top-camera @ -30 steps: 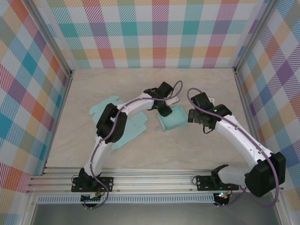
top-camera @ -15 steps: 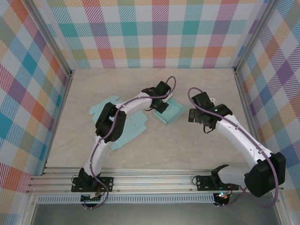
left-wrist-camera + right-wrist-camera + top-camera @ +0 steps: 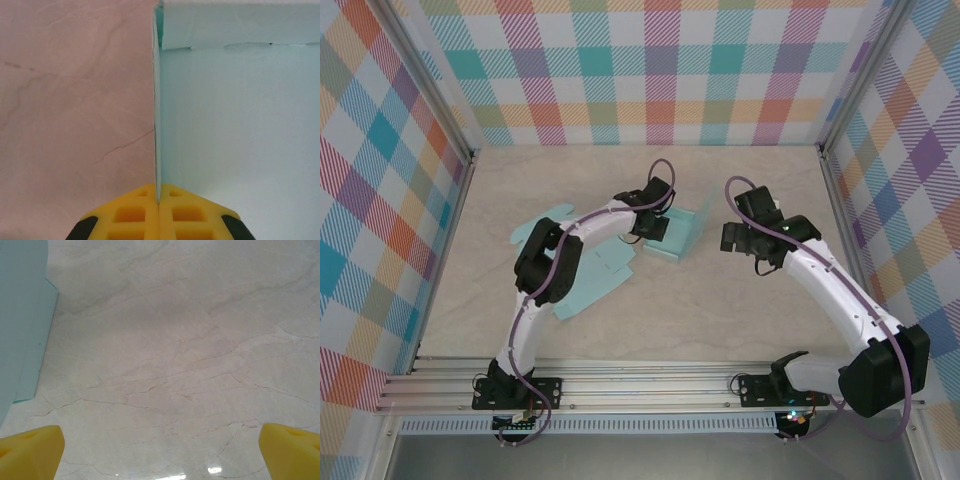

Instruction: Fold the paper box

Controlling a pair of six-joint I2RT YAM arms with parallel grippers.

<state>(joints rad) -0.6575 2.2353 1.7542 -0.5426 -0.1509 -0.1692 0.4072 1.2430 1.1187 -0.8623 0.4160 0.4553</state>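
Box [image 3: 682,232], one, pale teal paper, sits mid-table [image 3: 720,310], slightly toward the far side, between the two grippers. It is partly formed: the left wrist view shows its smooth floor [image 3: 235,115], with two upright walls meeting at a corner. The left gripper [image 3: 655,225] is pinched tight on one thin wall, its yellow pads [image 3: 135,212] pressed together around the paper. One flat teal sheet [image 3: 600,270] lies to the left, partly under the left arm. The right gripper [image 3: 745,240] hangs just right of the box, its fingers [image 3: 30,445] spread wide over bare table.
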